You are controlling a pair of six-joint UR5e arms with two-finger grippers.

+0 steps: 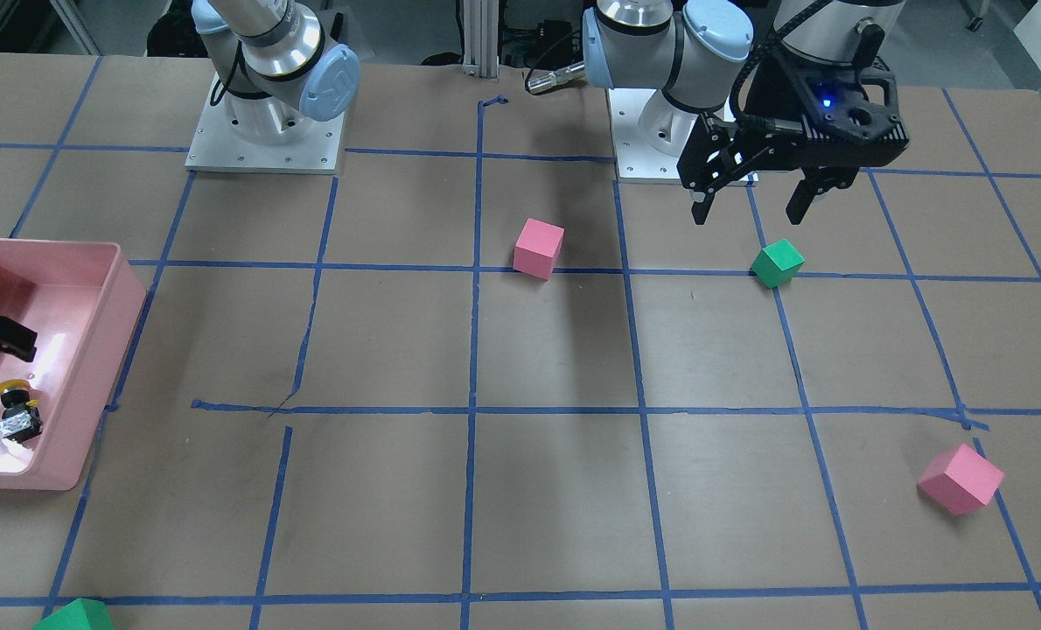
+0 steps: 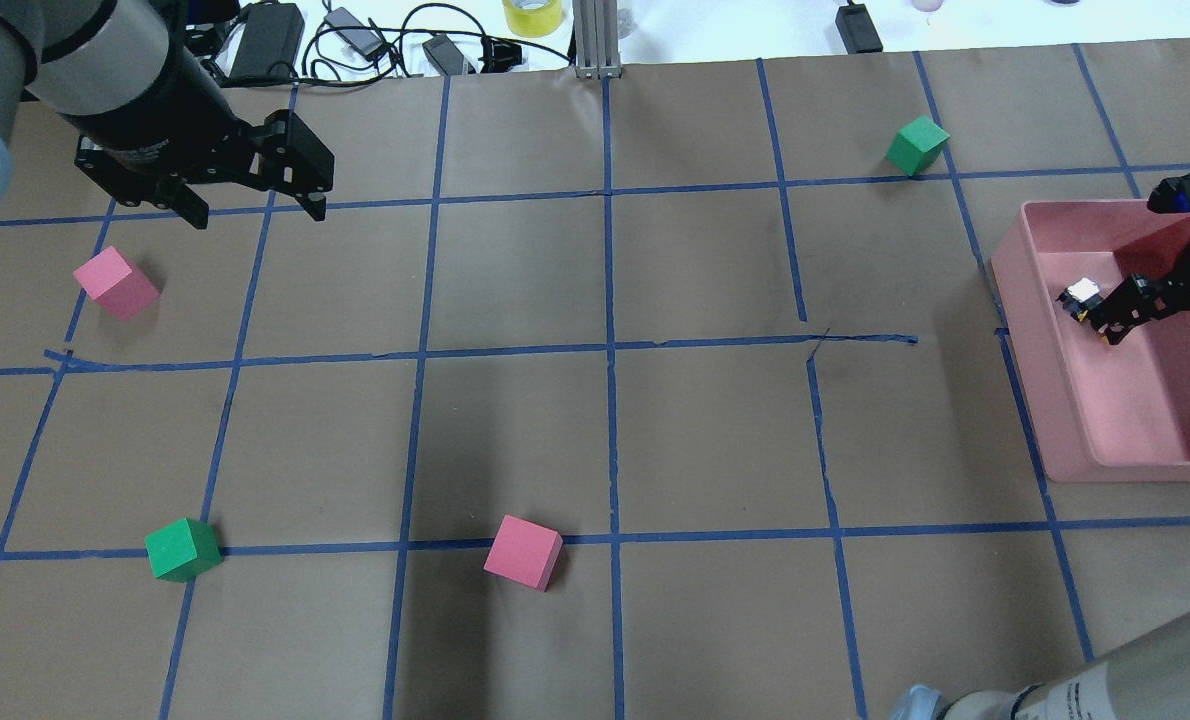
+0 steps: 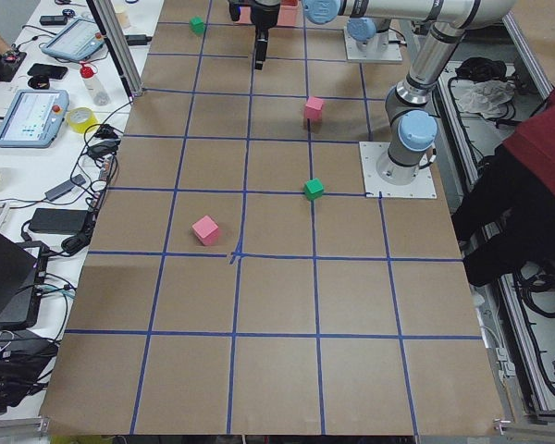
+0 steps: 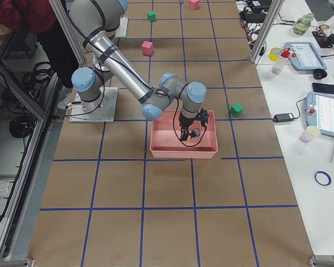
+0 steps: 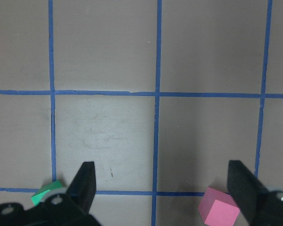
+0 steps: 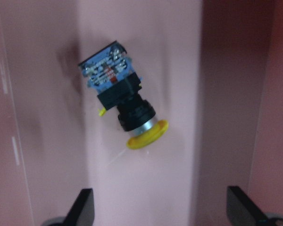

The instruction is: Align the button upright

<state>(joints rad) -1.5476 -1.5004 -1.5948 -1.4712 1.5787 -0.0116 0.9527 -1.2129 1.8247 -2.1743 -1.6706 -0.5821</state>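
The button (image 6: 120, 101) is lying on its side on the floor of the pink tray (image 2: 1030, 350), so it isn't standing upright. In the right wrist view its yellow cap is pointing toward 5 o'clock and its boxy base toward 11 o'clock. The tray is sitting at the 3 o'clock edge of the table (image 2: 605, 440) in the overhead view.

The right gripper (image 6: 161, 205) is hanging inside the tray with its 2 fingers spread wide. It isn't holding anything, and the button is sitting clear of both tips, up around 11 o'clock from them.

The left gripper (image 5: 162, 175) is hovering over bare table out at 10 o'clock in the overhead view. It's also gaping wide and carrying nothing. In its wrist view a green cube (image 5: 46, 193) is peeking out at 7 o'clock just beside 1 finger, and a pink cube (image 5: 219, 212) is sitting at 5 o'clock near the other.
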